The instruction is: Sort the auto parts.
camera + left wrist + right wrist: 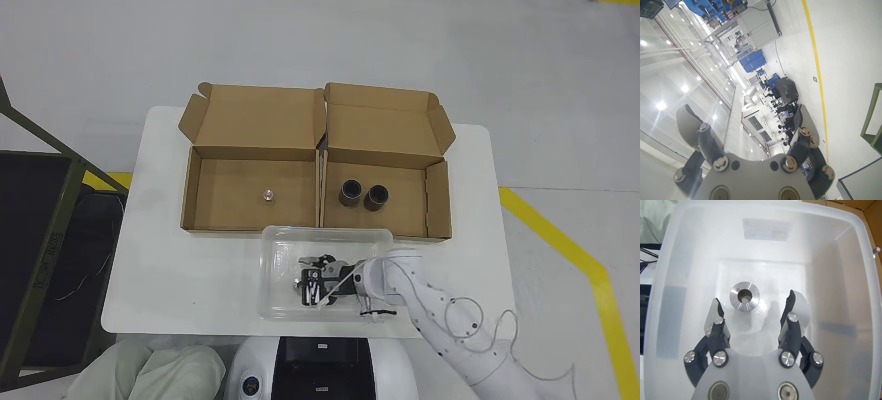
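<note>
From above, my right pincer [306, 284] is down inside the clear bin [325, 233], which sits on the white surface [160, 270] just in front of 2 open cardboard boxes. One box [250, 110] holds a small silver part [268, 194]. The other box [385, 115] holds 2 dark cylinders [364, 195] side by side.

At my left wrist, my left pincer [744, 121] points sideways into the room. It is spread wide and released, with nothing between its fingers [687, 121].

At my right wrist, my right pincer [755, 306] is released too, jaws well apart and gripping nothing. A metal bushing [744, 298] stands upright on the floor of the bin [677, 275], bore facing my camera. It sits just ahead of my fingertips, nearer one finger [718, 308] than the other [791, 303]. I see a narrow gap there, so I am not touching it.
</note>
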